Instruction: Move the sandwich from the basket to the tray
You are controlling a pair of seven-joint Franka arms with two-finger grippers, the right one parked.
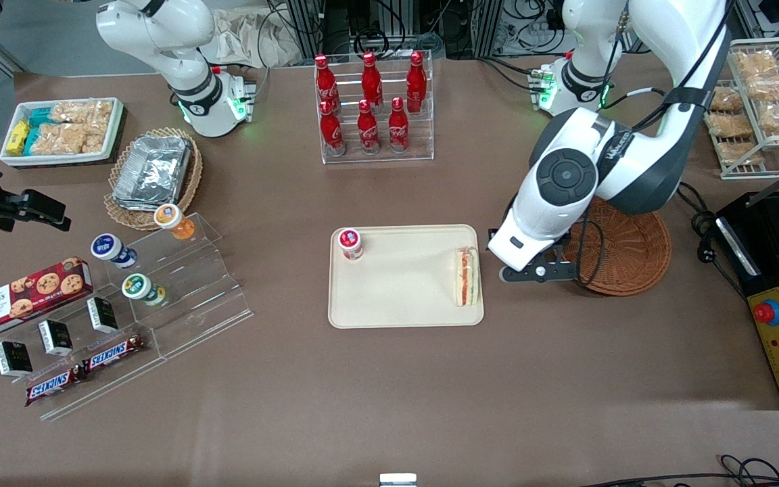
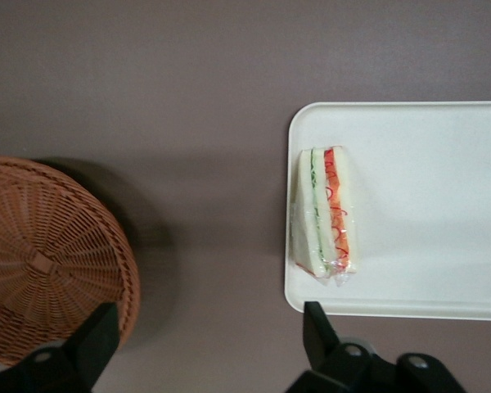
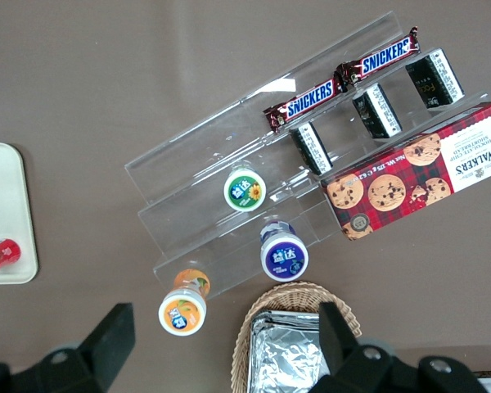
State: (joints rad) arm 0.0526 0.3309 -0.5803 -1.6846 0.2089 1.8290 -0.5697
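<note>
Pincer (image 1: 537, 272): hangs high over bare tabletop (image 1: 389, 392), in the gap between tray and basket. Fingers spread wide, nothing between them, as the wrist view shows.

Sandwich (image 1: 466, 276): lies on the tray, on its side, filling stripes facing up, clear wrap around it. It sits close against the tray edge nearest the pincer, touching or almost touching the low rim.

Tray (image 1: 403, 297): cream, flat, rounded corners, in the middle of the tabletop. It also carries a small red-capped tub (image 1: 350, 243) at the corner farthest from the sandwich, toward the parked arm's end.

Basket (image 1: 633, 253): round, reddish-brown wicker, toward the working arm's end, partly under the arm. The part in sight holds nothing.

Status, by judgement: the placing looks done; only the arm's withdrawal seems left.

Risks, by judgement:
- The pincer is high and just beside the tray; only if lowered could a sideways sweep clip the rim and shift the tray, or nudge the sandwich.
- The sandwich is so near the rim that a small knock might tip it off onto the tabletop.
- A lift straight up avoids both.
</note>
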